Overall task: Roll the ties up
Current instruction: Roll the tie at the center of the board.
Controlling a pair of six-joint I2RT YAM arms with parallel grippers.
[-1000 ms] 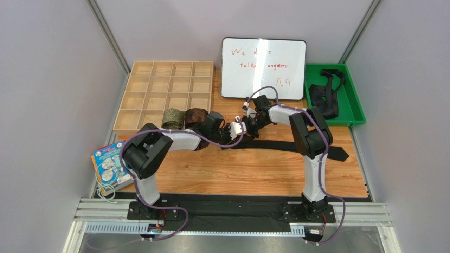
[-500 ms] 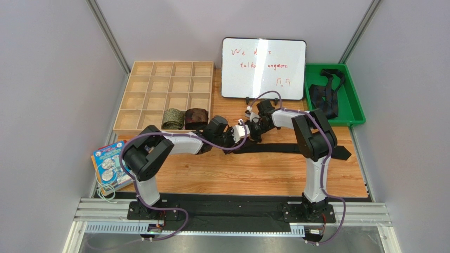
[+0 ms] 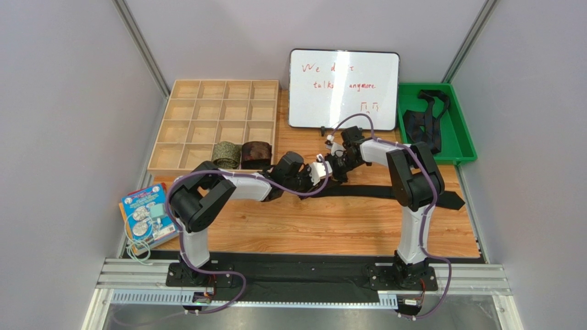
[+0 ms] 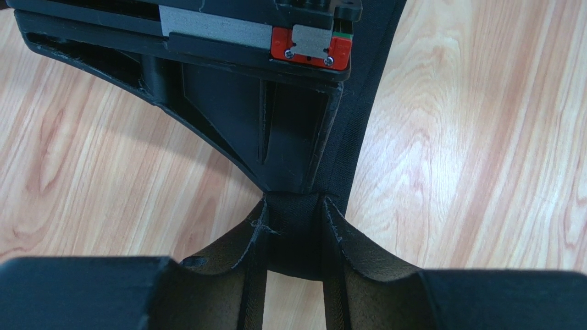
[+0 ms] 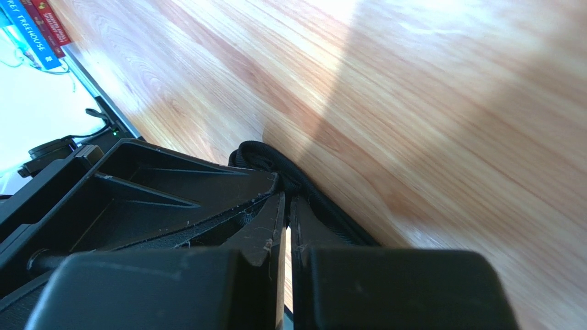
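Note:
A black tie [image 3: 393,194] lies flat across the wooden table, running right from the two grippers. My left gripper [image 3: 325,172] is shut on its left end; in the left wrist view the black fabric [image 4: 295,234] is pinched between the jaws of the left gripper [image 4: 295,203]. My right gripper [image 3: 336,167] faces it and touches the same end. In the right wrist view the right gripper [image 5: 286,199] is almost fully shut on a fold of the tie [image 5: 275,161]. An olive-green rolled tie [image 3: 225,152] and a reddish-brown rolled tie [image 3: 257,152] sit in the wooden tray.
The wooden compartment tray [image 3: 213,117] is at the back left, a whiteboard [image 3: 343,88] at the back middle. A green bin [image 3: 470,152] at the back right holds several loose black ties [image 3: 424,124]. A colourful book [image 3: 145,214] lies at the table's left edge.
Both grippers have moved together to the right, still holding the black tie's left end. The two rolled ties in the tray now show fully.

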